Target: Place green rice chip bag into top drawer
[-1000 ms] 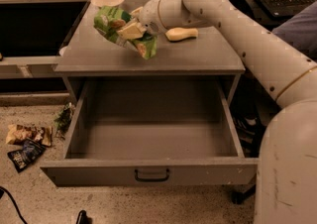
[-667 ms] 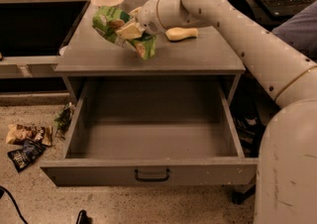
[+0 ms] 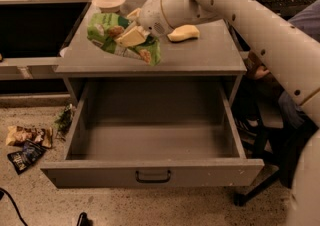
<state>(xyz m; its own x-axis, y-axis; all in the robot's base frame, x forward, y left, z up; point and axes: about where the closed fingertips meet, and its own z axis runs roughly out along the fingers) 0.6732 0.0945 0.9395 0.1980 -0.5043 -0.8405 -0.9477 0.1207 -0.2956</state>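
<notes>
My gripper [image 3: 131,34] is shut on the green rice chip bag [image 3: 107,32], a crinkly light-green bag with tan chip pictures. It holds the bag tilted above the front left part of the grey tabletop [image 3: 200,52]. The bag's lower end hangs near the table's front edge. The top drawer [image 3: 152,142] stands pulled fully out below, its inside bare, its dark handle [image 3: 153,176] centred on the front panel. My white arm reaches in from the upper right.
A yellow sponge [image 3: 183,33] lies on the tabletop right of the gripper. A round white bowl [image 3: 108,2] sits at the table's back left. Dark and tan snack packets [image 3: 27,142] lie on the floor at left. A chair base stands at right.
The gripper and the bag have shifted slightly toward the table's front edge. The drawer has not moved.
</notes>
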